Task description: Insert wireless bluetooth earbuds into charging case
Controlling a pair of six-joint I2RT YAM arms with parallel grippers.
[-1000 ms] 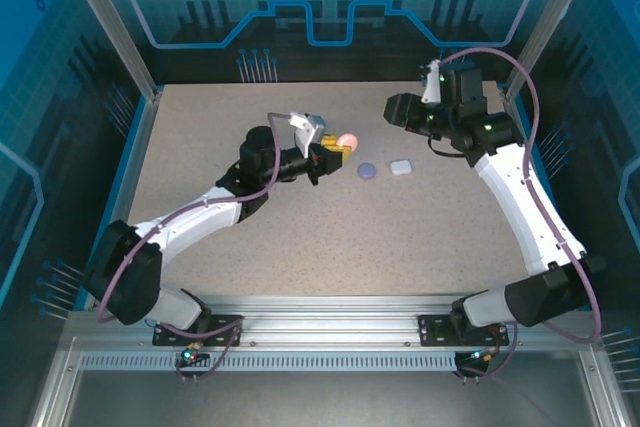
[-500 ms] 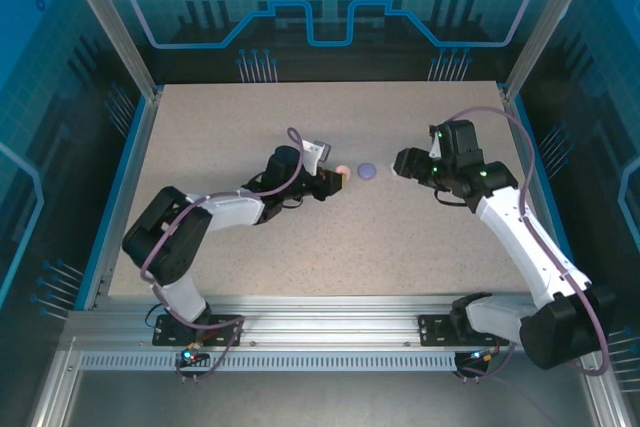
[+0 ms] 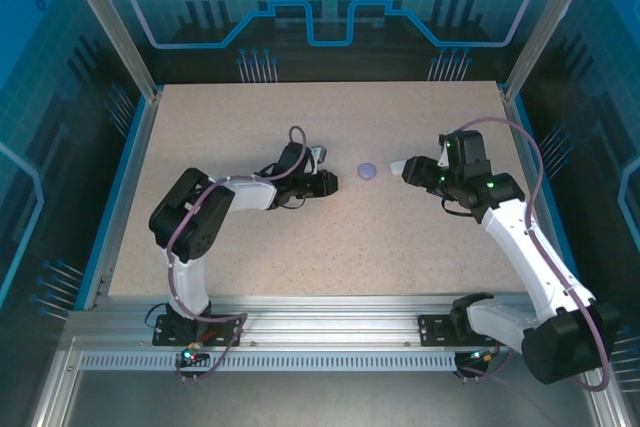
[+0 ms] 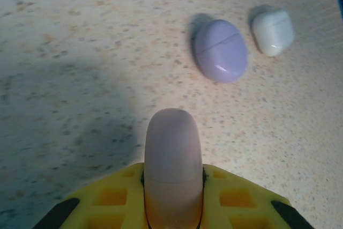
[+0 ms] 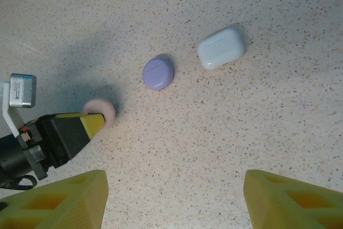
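Note:
My left gripper (image 4: 172, 207) is shut on a pale pink charging case (image 4: 172, 159), which sticks out from between its yellow fingers low over the table. Beyond it lie a closed purple case (image 4: 221, 50) and a closed white case (image 4: 273, 31). In the top view the left gripper (image 3: 325, 184) is just left of the purple case (image 3: 368, 170). My right gripper (image 5: 174, 191) hangs open above the table, nothing between its fingers, looking down on the purple case (image 5: 158, 72), the white case (image 5: 221, 47) and the pink case (image 5: 101, 110). The earbuds are out of view.
The speckled beige table (image 3: 250, 117) is bounded by blue walls and aluminium posts. The right gripper (image 3: 410, 172) covers part of the white case in the top view. Bare tabletop lies in front of the cases.
The left arm has swung toward the near side and lowered the pink case down to the table. The right arm has come toward the near side and down, over the white case.

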